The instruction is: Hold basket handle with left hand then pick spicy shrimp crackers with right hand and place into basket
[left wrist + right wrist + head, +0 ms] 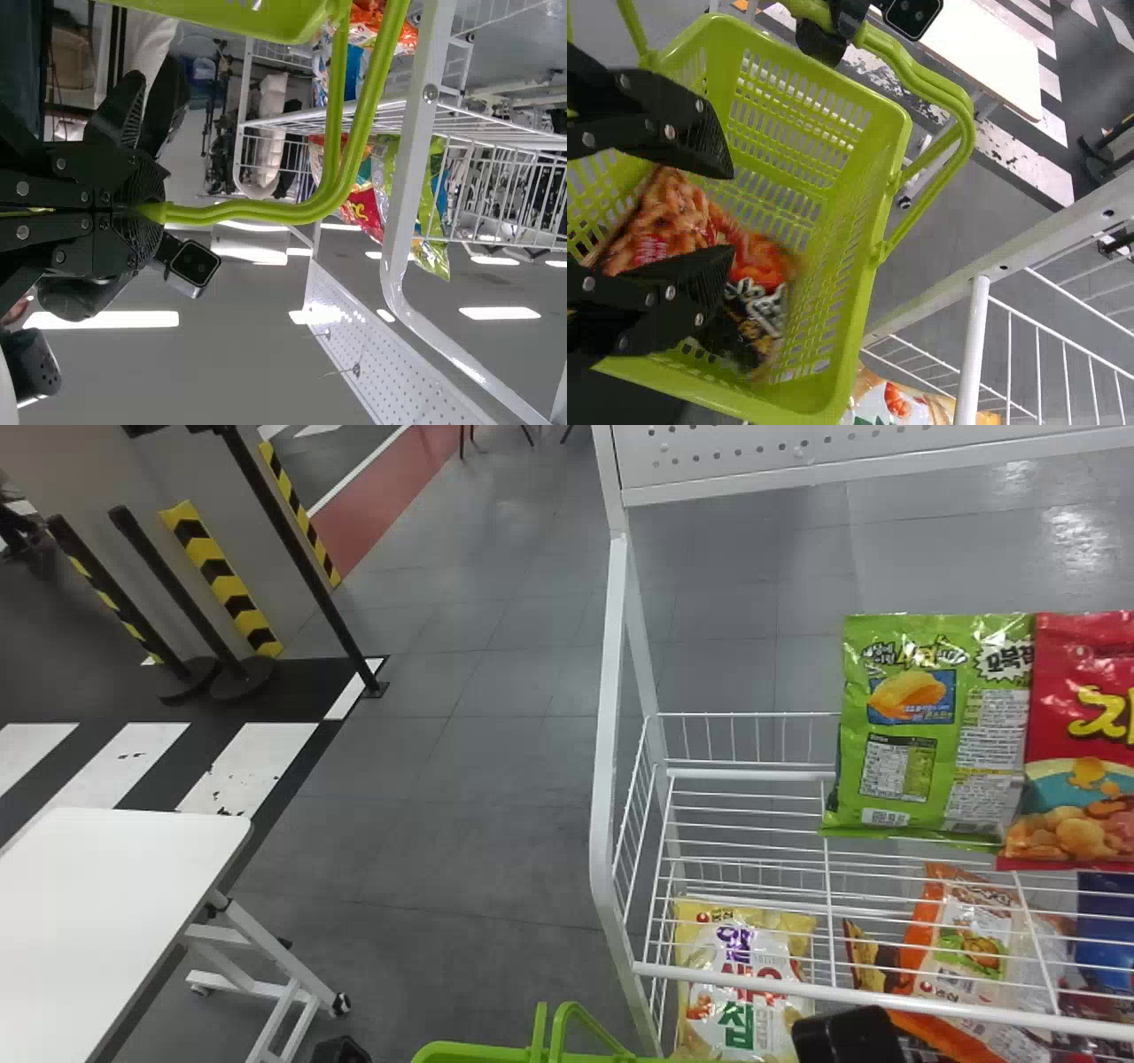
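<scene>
At the bottom edge of the head view, black parts of my left gripper (341, 1050) and right gripper (846, 1036) show, with the green basket (478, 1054) between them. In the left wrist view my left gripper (146, 212) is shut on the basket's green handle (292, 212). The right wrist view has my right gripper (731, 204) over the basket (890, 177), its two fingers about half open. Beneath them, inside the basket, is the blurred red and orange packet of spicy shrimp crackers (757, 257), partly covered by one finger.
Right of the basket stands a white wire rack (611, 691), with a yellow-white packet (740, 983) and an orange one (966, 948) on its lower level. Green (939, 717) and red packets (1081, 735) are higher up. A white table (106, 903) is at the left.
</scene>
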